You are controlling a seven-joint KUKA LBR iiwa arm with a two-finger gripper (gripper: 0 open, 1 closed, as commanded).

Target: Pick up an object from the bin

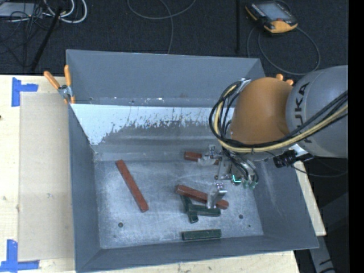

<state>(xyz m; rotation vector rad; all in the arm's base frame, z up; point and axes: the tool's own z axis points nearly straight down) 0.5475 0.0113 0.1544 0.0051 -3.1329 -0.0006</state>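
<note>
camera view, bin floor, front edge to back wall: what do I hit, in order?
dark green bar → small heap of red-brown and dark green pieces → short red-brown piece

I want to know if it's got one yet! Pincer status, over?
Pincer low over heap of red-brown and dark green sticks, right of middle. Hold unclear. Long red-brown stick, green bar lie apart.

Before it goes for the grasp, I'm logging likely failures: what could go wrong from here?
The gripper hangs over a red-brown bar that lies against dark green pieces. It could catch two at once, or only an end that then slips out. Pieces it nudges might slide against the bin wall.
</note>
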